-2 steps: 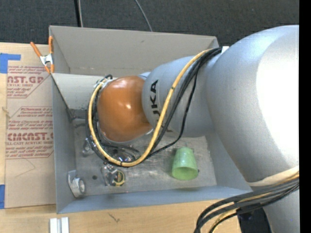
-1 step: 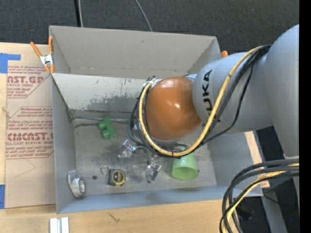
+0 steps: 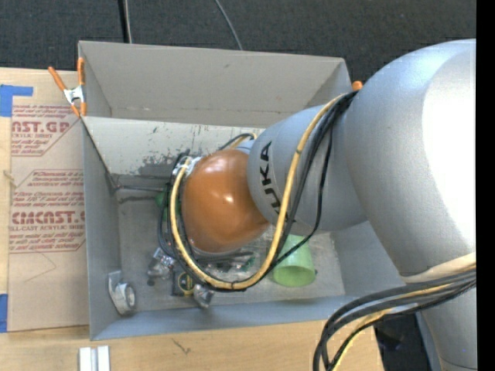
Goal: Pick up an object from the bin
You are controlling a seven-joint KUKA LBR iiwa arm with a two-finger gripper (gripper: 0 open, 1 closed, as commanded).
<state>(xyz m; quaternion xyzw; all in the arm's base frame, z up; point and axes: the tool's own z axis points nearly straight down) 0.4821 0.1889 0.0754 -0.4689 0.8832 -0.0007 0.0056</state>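
My gripper [image 3: 186, 281] shows as dark and metallic parts below the arm's orange cover, low over the front middle of the bin floor. A pale green plastic cup [image 3: 295, 264] lies on its side just to its right, near the bin's front wall. A small silvery tape roll [image 3: 121, 293] lies in the front left corner, well apart from the gripper. A small green piece [image 3: 160, 199] peeks out at the cover's left edge. Whatever lies directly under the gripper is hidden.
The arm reaches in from the right and covers the bin's right half and middle. Yellow and black cables loop round the orange cover. Bare grey floor shows along the left side, with the sloping back wall behind.
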